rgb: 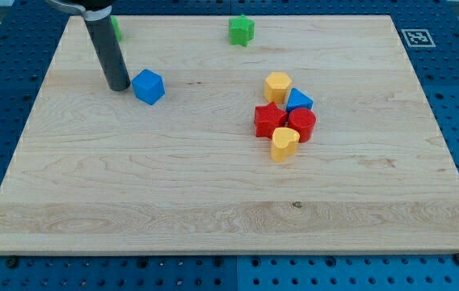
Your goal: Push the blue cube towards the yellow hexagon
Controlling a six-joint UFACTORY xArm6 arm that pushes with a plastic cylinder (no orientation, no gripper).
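Blue cube just right of tip, hexagon further right

Blue cube [149,86] sits in the board's upper-left area. My tip [120,86] is just beside its left face, near touching; a hair of gap may remain, can't tell. No jaws on this rig, just a bare rod, holding nothing.

Yellow hexagon [277,85] lies well apart to the view's right, roughly level with the cube, at the top of a cluster with the blue triangle [299,100], red star [269,120], red cylinder [302,124] and yellow heart [284,143].

Tip, cube and hexagon are nearly in line, so a straight rightward push looks correct. Cube is rotated, a corner facing the view's bottom; no long axis. It may yaw off-centre.
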